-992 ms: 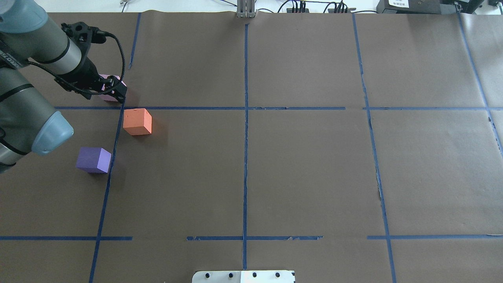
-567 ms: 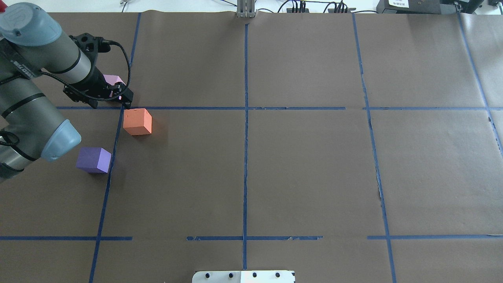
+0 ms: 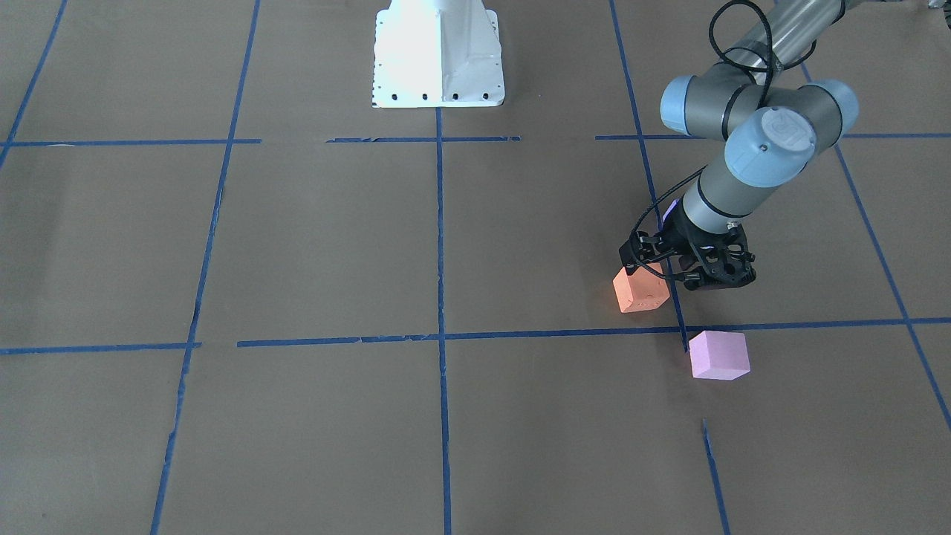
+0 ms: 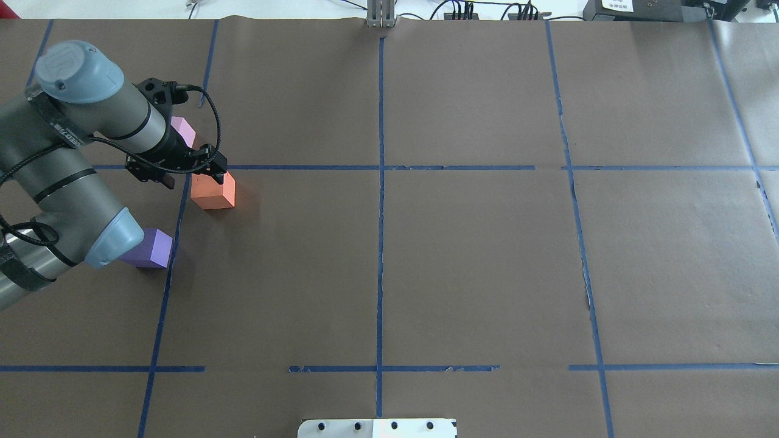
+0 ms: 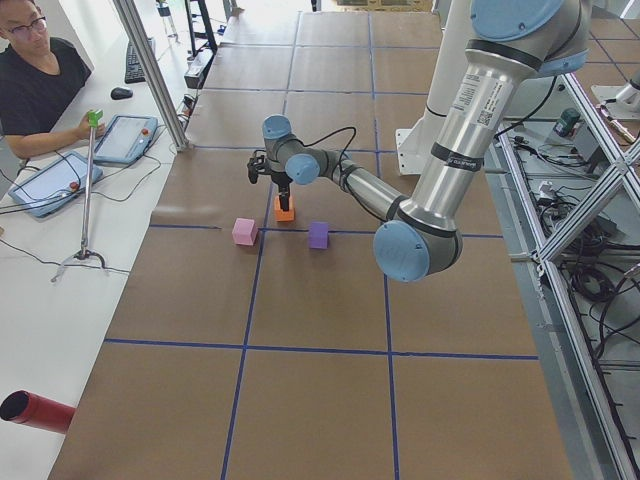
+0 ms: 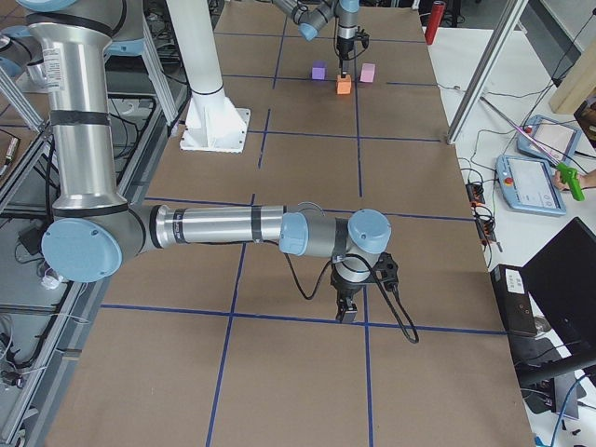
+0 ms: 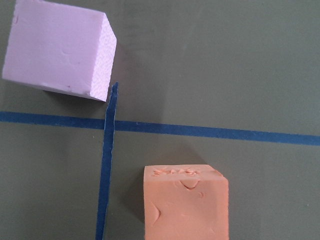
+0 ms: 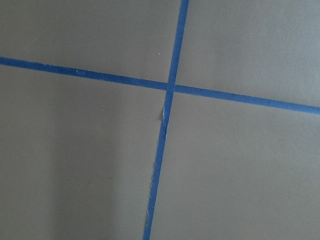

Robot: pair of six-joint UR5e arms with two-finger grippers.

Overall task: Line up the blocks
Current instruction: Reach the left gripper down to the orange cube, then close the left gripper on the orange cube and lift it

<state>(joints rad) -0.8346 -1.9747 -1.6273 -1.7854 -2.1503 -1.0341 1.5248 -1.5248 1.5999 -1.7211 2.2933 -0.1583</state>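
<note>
The orange block (image 4: 213, 193) sits on the brown paper just inside a tape crossing, and it also shows in the front view (image 3: 639, 291) and the left wrist view (image 7: 186, 205). The pale pink block (image 4: 184, 129) (image 3: 718, 355) lies beyond the tape line, free of the gripper (image 7: 55, 47). The purple block (image 4: 152, 248) sits nearer me, partly hidden by my left arm. My left gripper (image 4: 182, 170) hangs open and empty just above the orange block's far-left edge (image 3: 691, 271). My right gripper (image 6: 346, 315) points down over bare paper far from the blocks; it is empty, but I cannot tell whether it is open or closed.
Blue tape lines (image 4: 380, 182) divide the brown paper into squares. The robot's white base plate (image 3: 437, 56) stands at the near middle edge. An operator (image 5: 35, 85) sits beyond the table's far side with tablets.
My left gripper has left the pink block and moved right and toward me, ending over the orange block. The pink block stays where it was; the other blocks have not moved.
</note>
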